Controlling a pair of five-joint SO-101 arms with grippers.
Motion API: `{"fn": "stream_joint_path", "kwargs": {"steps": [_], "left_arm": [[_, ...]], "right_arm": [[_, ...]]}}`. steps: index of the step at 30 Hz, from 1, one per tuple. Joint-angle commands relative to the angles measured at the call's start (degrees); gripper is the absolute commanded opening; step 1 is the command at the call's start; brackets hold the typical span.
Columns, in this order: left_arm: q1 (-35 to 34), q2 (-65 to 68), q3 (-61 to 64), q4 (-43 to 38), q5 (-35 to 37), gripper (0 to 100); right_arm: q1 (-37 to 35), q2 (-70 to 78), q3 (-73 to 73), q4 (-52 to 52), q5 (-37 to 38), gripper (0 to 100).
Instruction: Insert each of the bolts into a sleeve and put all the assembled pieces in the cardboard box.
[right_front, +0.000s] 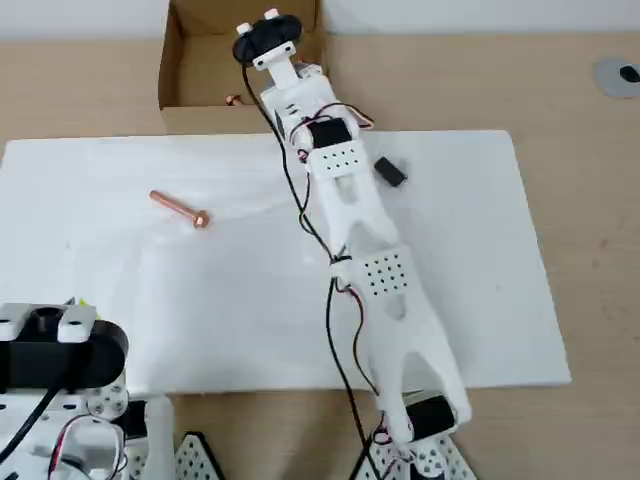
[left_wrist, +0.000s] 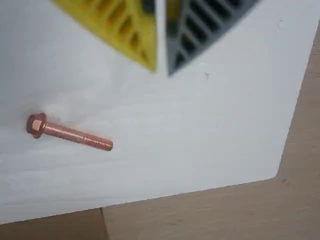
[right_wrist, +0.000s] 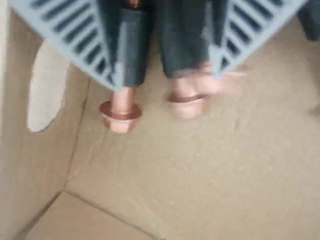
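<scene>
A loose copper bolt (right_front: 180, 208) (left_wrist: 70, 134) lies on the white board (right_front: 150, 300). A black sleeve (right_front: 390, 171) lies on the board beside the right arm. My left gripper (left_wrist: 161, 70) hovers over the board some way from the bolt, its yellow and grey fingers shut on nothing. My right gripper (right_wrist: 167, 80) is down inside the cardboard box (right_front: 200, 70), fingers spread open. Between them are two dark sleeves with copper bolt heads sticking out: one (right_wrist: 125, 75) beside a finger, the other (right_wrist: 182, 60) blurred.
My left arm (right_front: 60, 345) is folded at the board's near left corner. My right arm (right_front: 350, 220) stretches across the board's middle to the box. A copper piece (right_front: 232, 100) shows at the box's front wall. A grey disc (right_front: 615, 75) sits far right.
</scene>
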Motion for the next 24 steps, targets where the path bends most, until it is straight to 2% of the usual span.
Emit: {"fn": "stream_joint_path", "kwargs": {"steps": [1, 4, 8, 16, 21, 24], "left_arm": [[-0.62, 0.48, 0.09, -0.18, 5.19, 1], [-0.53, 0.92, 0.18, -0.18, 10.37, 2], [-0.88, 7.08, -0.79, -0.53, 16.26, 7], [-0.88, 30.81, -11.60, -7.30, 37.19, 14], [-0.88, 46.55, -18.55, -7.21, 49.49, 14], [-0.97, 53.32, -20.57, -7.38, 53.80, 14]], "right_arm": [[1.01, -1.10, -8.40, 4.22, 0.35, 15.1], [1.01, -1.19, -13.32, 9.14, 0.18, 15.1], [1.10, -6.64, -13.05, 16.35, 0.09, 15.1], [1.36, -23.43, -12.97, 35.25, 0.09, 15.0], [3.47, -31.78, -12.88, 48.62, 0.09, 15.0], [4.88, -35.03, -12.88, 56.09, 0.09, 15.0]]}}
